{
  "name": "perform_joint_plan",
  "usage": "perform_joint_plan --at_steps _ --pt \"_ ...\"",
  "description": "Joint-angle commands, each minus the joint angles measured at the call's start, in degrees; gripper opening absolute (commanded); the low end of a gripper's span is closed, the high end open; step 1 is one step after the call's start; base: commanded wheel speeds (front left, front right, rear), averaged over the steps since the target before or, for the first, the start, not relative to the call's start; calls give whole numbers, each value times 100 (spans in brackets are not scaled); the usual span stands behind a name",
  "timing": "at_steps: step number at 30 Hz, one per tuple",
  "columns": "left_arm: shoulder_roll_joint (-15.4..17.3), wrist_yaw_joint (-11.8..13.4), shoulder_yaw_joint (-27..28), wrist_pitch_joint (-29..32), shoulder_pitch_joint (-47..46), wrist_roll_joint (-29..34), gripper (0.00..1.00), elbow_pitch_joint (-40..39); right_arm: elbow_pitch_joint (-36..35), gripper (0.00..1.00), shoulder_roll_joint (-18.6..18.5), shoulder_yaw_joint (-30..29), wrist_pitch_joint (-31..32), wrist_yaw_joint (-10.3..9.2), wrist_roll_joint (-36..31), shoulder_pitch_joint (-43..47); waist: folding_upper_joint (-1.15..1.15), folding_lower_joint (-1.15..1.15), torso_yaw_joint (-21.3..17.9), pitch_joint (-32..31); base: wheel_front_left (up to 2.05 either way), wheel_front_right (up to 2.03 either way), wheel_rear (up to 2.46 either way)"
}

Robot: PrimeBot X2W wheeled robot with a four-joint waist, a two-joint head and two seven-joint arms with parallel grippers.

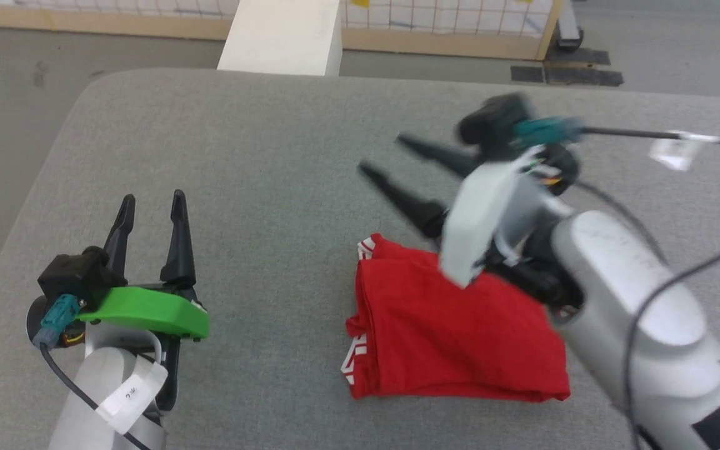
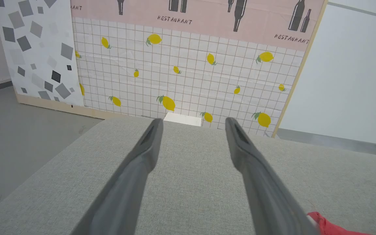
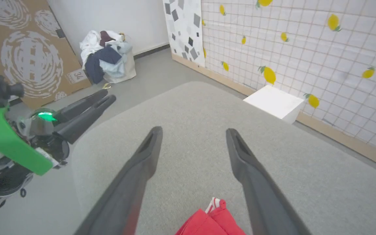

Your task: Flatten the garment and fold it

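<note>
I am holding both arms over the grey table: the folded red garment is lying toward its near right, my right gripper moving fast, released, high above the table, my left gripper gaping empty, well apart.

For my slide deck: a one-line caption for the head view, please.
Folded red garment on the grey table; right gripper open over its far edge, left gripper open, apart.

R pincer blurred; garment part-hidden.
</note>
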Motion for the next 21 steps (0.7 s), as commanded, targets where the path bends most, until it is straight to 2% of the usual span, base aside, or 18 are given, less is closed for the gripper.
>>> perform_joint_plan --at_steps 1,6,11,16,21 --pt "30 27 9 -27 109 39 100 -17 -83 100 -90 -225 -261 -9 -104 128 0 0 -138 -161 0 0 0" --pt "51 94 39 -27 234 117 100 -105 -279 100 -324 -1398 -1366 -9 -544 566 0 0 -252 -318 0 0 0" --pt "43 147 57 -27 325 139 100 -140 -379 100 -353 -2591 -2344 -9 -1126 1168 0 0 -318 -426 0 0 0" --pt "55 183 51 -27 397 173 100 -131 -497 100 -169 -3565 -2952 -9 -1674 1917 0 0 -362 -511 0 0 0" --pt "66 198 -9 -11 464 199 100 -70 -658 100 208 -4301 -3177 -9 -2109 2628 0 0 -369 -567 0 0 0"
